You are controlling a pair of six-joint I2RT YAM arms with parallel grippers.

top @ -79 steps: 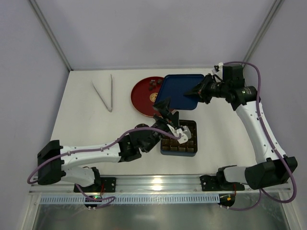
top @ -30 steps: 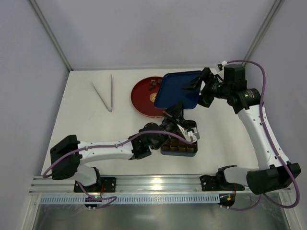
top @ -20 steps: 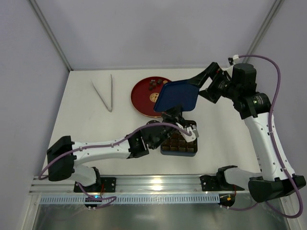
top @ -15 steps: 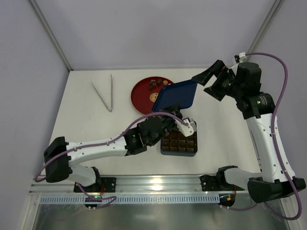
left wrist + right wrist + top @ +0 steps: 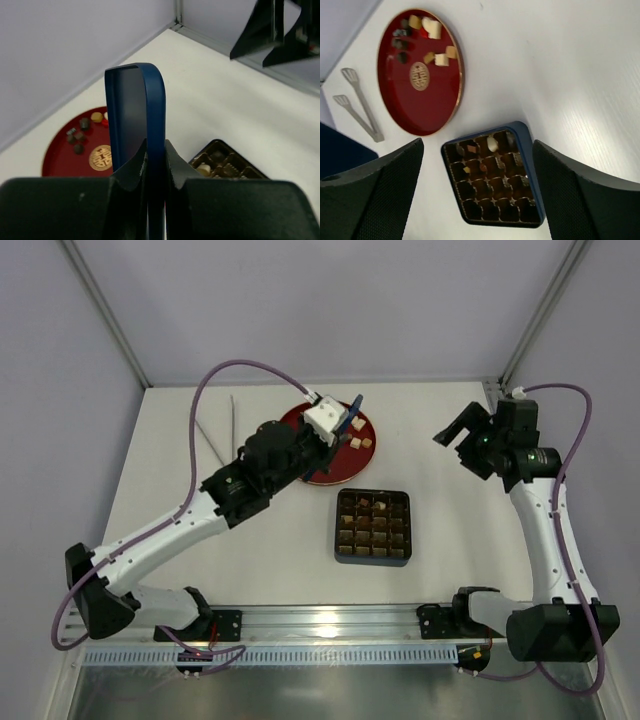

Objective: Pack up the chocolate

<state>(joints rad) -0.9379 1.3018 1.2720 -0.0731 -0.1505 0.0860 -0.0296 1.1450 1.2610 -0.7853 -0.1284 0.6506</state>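
Observation:
My left gripper (image 5: 345, 417) (image 5: 155, 156) is shut on the navy blue lid (image 5: 353, 410) (image 5: 150, 110), held on edge above the red plate (image 5: 335, 468) (image 5: 60, 156) (image 5: 427, 107). Loose chocolate (image 5: 357, 443) (image 5: 82, 131) (image 5: 432, 31) lies on that plate, dark, tan and cream pieces. The dark brown compartment tray (image 5: 373, 527) (image 5: 226, 162) (image 5: 492, 182) sits uncovered in mid-table, with a few chocolate pieces in its back rows. My right gripper (image 5: 458, 432) (image 5: 478, 145) hangs open and empty, up and to the right of the tray.
Metal tongs (image 5: 206, 432) (image 5: 357, 107) lie on the table left of the plate, partly crossed by the left arm's cable. The enclosure's walls and corner posts stand at the back.
The right gripper let go of the lid and drew back to the right. The left arm took hold of the lid and moved it a little back-left over the plate.

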